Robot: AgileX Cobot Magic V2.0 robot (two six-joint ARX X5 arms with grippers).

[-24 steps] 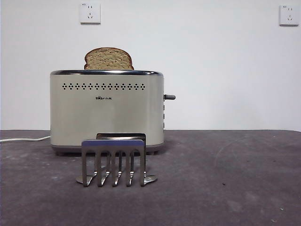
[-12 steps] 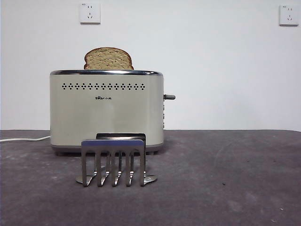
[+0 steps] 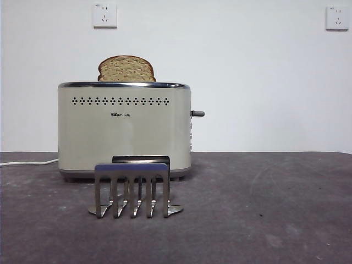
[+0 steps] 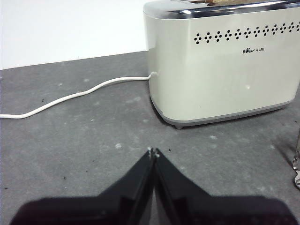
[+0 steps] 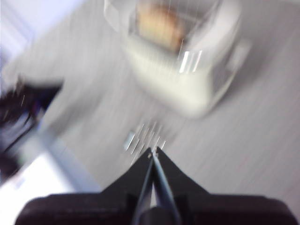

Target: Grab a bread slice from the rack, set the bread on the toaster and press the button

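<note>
The slice of bread (image 3: 126,69) stands upright in the toaster (image 3: 124,129), its rounded top above the chrome rim. The dark button (image 3: 198,113) sticks out from the toaster's right narrow side, high up. In front of the toaster sits the steel rack (image 3: 132,188), with nothing in its prongs. My left gripper (image 4: 153,152) is shut and empty, low over the table beside the toaster (image 4: 225,65). My right gripper (image 5: 153,152) is shut and empty, high above the scene; its view is motion-blurred, showing the toaster (image 5: 187,70), the bread (image 5: 159,26) and the rack (image 5: 145,133) below.
A white power cord (image 4: 70,96) runs across the dark table (image 3: 264,209) from the toaster's left end. Two wall sockets (image 3: 105,15) sit on the white wall behind. Neither arm shows in the front view.
Nothing in the front view has visibly moved; the bread, toaster and rack stand as before.
</note>
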